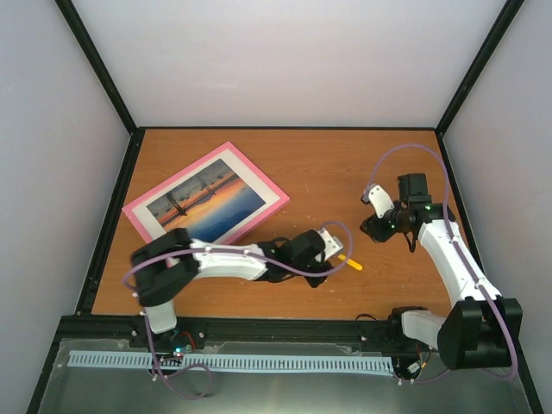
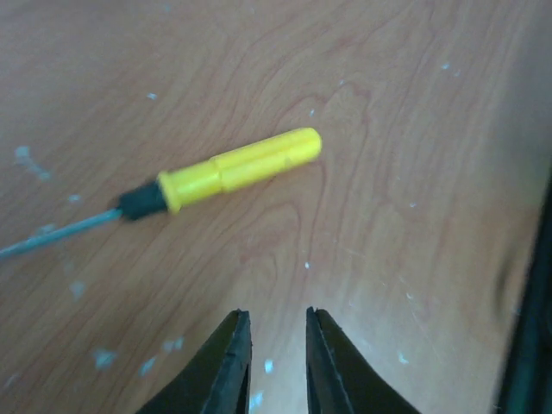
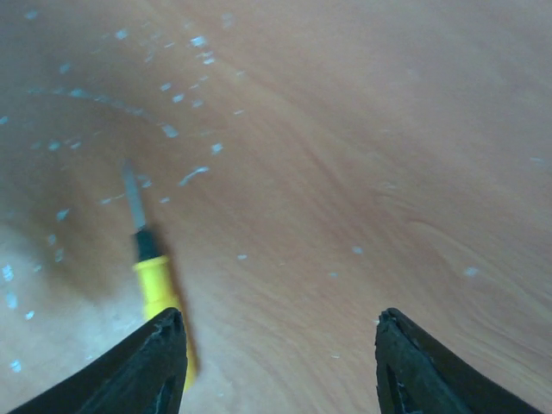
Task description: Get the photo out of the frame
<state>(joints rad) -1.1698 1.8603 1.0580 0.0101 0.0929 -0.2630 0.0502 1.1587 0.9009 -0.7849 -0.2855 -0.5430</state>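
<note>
The pink frame lies flat at the table's back left, tilted. The sunset photo shows inside it behind a white mat. Neither gripper is near the frame. My left gripper reaches to the table's middle; in the left wrist view its jaws stand a little apart and empty, just short of a yellow-handled screwdriver. My right gripper hovers right of it, wide open and empty. The screwdriver lies by its left fingertip.
The screwdriver lies on the wooden table between the two grippers. Black posts and grey walls close in the table on three sides. A black rail runs along the near edge.
</note>
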